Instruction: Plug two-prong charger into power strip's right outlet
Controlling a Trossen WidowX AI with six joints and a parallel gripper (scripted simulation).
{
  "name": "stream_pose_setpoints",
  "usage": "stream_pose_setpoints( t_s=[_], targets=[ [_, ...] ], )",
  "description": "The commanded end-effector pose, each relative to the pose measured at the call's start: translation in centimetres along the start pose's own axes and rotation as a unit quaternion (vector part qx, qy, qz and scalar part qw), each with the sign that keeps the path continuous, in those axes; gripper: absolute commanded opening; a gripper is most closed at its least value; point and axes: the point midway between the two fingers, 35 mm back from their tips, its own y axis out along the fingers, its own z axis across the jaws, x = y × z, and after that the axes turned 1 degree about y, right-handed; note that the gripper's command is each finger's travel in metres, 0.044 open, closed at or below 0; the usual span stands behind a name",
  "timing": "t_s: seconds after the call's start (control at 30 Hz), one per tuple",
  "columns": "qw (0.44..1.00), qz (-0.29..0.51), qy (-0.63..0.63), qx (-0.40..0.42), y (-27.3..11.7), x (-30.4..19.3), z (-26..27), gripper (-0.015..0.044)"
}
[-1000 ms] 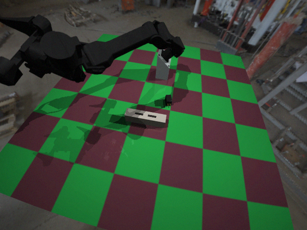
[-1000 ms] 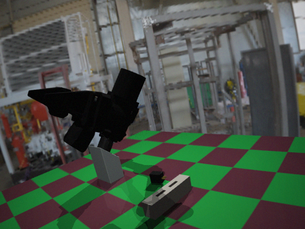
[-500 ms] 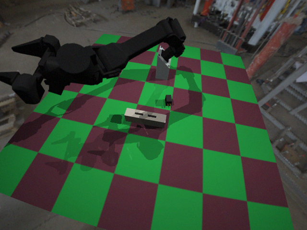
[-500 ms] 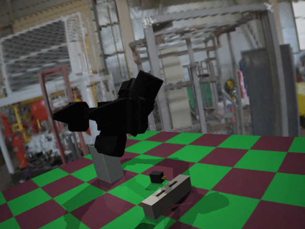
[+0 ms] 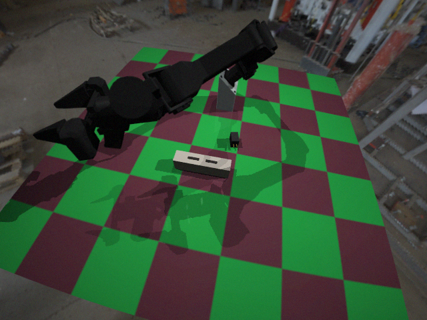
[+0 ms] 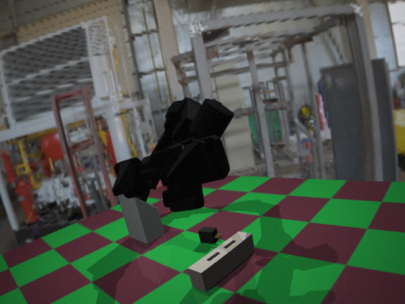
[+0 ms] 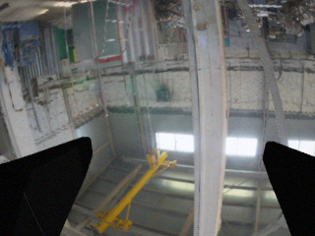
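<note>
The black two-prong charger (image 5: 234, 137) (image 6: 207, 235) lies on the checkered table behind the power strip, near its right end in the top view. Its brass prongs (image 5: 235, 145) (image 6: 218, 235) point sideways, toward the strip's side. The pale power strip (image 5: 201, 169) (image 6: 226, 262) has two dark slots on top; the right outlet (image 5: 211, 161) (image 6: 229, 244) is the farther one in the exterior view. My gripper (image 5: 45, 120) (image 7: 180, 149) is open and empty, raised well to the left of both in the top view, its fingers pointing away. Its fingers cannot be made out in the exterior view.
The grey block (image 5: 225, 99) (image 6: 141, 220) at the arm's base stands behind the charger. The arm (image 5: 179, 83) (image 6: 196, 160) reaches above the table, left of the charger in the top view. The wrist view shows only the hall's walls and ceiling beyond the fingers.
</note>
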Motion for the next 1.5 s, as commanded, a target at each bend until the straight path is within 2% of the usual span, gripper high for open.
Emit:
stream_pose_setpoints(
  t_s=[0.0, 0.7, 1.47],
  targets=[
    [0.999, -0.038, 0.027, -0.004, -1.2, 1.5, -0.1, 0.0440],
    [0.954, -0.235, 0.181, 0.038, -9.7, 9.2, 0.9, 0.0440],
    [0.825, -0.400, 0.341, 0.208, -22.0, 16.1, 5.3, 0.0440]
  ],
)
